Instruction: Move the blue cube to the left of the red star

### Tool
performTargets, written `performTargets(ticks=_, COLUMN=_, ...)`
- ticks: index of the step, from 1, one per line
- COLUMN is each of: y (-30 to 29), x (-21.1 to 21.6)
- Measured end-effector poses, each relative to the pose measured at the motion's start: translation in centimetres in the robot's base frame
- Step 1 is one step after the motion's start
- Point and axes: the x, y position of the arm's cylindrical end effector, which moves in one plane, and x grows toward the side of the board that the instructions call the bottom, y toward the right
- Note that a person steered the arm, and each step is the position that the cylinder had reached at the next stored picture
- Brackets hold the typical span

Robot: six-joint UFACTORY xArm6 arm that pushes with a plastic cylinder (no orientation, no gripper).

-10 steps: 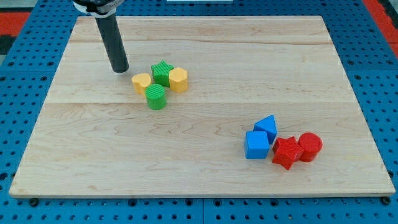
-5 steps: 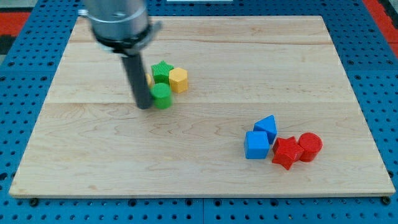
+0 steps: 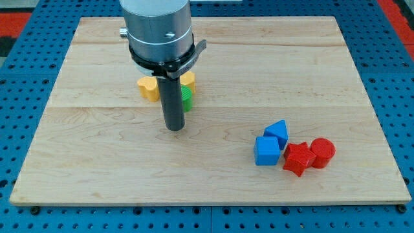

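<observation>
The blue cube (image 3: 266, 151) sits at the lower right of the wooden board (image 3: 97, 155), touching the left side of the red star (image 3: 298, 158). A second blue block (image 3: 277, 133), wedge-like, rests just above the cube. A red cylinder (image 3: 322, 153) touches the star's right side. My tip (image 3: 174, 127) rests on the board near the middle, well to the left of the blue cube and just below the yellow and green cluster.
A yellow block (image 3: 149, 88) shows left of the rod. A yellow block (image 3: 189, 80) and a green block (image 3: 187, 99) peek out on its right; the rod and arm hide the rest of that cluster. Blue pegboard (image 3: 19, 97) surrounds the board.
My tip has moved from the upper left down and to the right, past the yellow and green cluster, toward the board's middle. The blue and red blocks have not moved.
</observation>
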Motion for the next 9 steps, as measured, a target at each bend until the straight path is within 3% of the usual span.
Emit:
performTargets(ticks=3, y=1.1, x=0.0)
performTargets(ticks=4, y=6.1, x=1.3)
performTargets(ticks=6, y=7.2, x=2.7)
performTargets(ticks=8, y=16.7, x=3.4)
performTargets(ticks=9, y=17.9, x=5.2)
